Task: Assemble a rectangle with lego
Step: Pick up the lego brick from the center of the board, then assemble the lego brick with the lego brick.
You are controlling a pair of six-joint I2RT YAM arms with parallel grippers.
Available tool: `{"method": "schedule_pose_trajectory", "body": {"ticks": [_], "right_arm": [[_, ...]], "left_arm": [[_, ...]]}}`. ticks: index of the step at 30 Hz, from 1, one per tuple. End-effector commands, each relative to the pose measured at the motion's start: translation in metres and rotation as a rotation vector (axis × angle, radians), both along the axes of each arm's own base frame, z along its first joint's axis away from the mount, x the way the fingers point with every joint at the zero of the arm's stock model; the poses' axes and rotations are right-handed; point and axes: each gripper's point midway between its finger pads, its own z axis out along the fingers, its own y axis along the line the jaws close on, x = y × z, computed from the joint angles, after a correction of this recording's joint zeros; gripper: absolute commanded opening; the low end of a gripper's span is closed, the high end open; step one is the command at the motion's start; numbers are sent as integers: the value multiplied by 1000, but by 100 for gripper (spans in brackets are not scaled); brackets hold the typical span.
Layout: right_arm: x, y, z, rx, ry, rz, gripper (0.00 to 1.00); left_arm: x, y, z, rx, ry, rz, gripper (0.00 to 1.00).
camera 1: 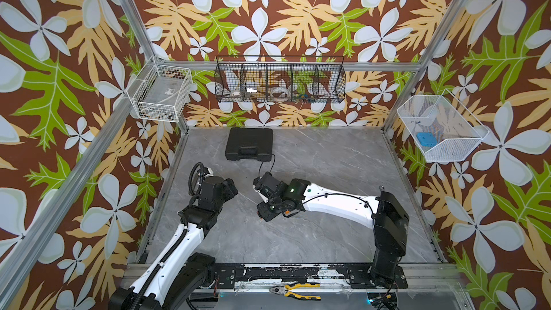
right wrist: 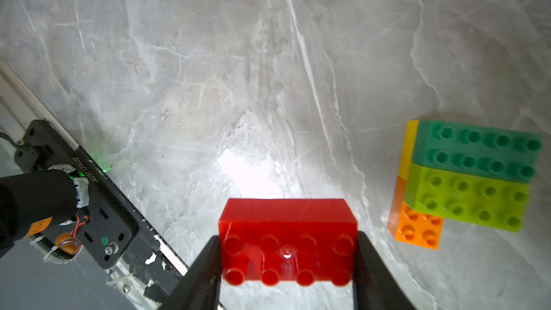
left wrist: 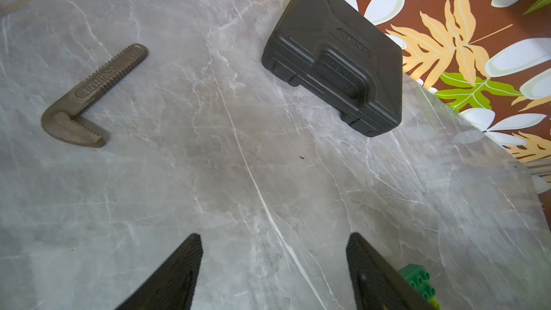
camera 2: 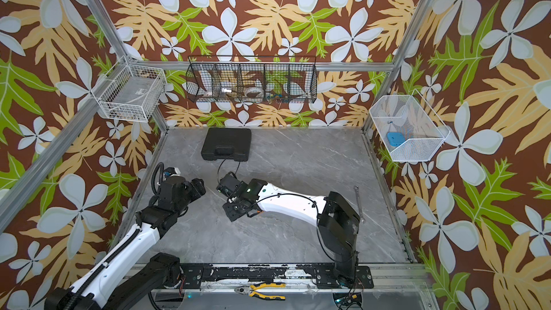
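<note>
At the near rail, 6 o'clk w/ table centre as the dial & 12 at the back wall, yellow-handled pliers lie off the work area, not needed for this job.

Next out, near dial centre, the R gripper is clamped on the red brick. Its fingers are on the two short ends and the studs face the wrist cam. Gripping the ends prob. keeps the long sides free to drop in snug beside a neighbour.

Near it but apart sits the part-built rectangle. The dark green brick & lime green brick lie side by side on top, w/ the yellow brick & orange brick beneath. Orange studs are bare at one end, which I read as the seat for red, the last piece. Top views hide the bricks under the R wrist.

The L gripper, approx 9 o'clk, has its fingers spread wide w/ nothing btwn them. Green studs peek just beside one finger, so it's likely there to steady the stack.

Farther out:
- 3 o'clk: a spanner lies on the table, unused.
- 11 o'clk: the black case sits by the back edge, out of the way.
- 12 o'clk: a black wire basket hangs on the wall.
</note>
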Motion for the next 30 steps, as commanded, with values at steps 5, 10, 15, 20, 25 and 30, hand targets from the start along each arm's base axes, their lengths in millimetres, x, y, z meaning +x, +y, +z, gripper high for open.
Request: {"method": "schedule_pose_trajectory", "body": {"ticks": [5, 10, 15, 20, 25, 30], "right_arm": [[14, -50, 25, 52, 43, -116, 43], [28, -110, 19, 41, 44, -208, 43], [36, -142, 8, 41, 23, -252, 42], [35, -149, -12, -38, 10, -245, 41], [37, -139, -25, -120, -23, -202, 40], [39, -122, -36, -147, -31, -156, 39]], "left_arm": [[7, -45, 12, -20, -33, -110, 76], [5, -109, 3, -45, -13, -270, 75], [-11, -170, -22, -128, 48, -430, 74], [-37, -207, -45, -165, 106, -568, 74], [-48, -202, -66, -156, 158, -578, 74], [-49, -189, -77, -135, 174, -521, 73]]}}
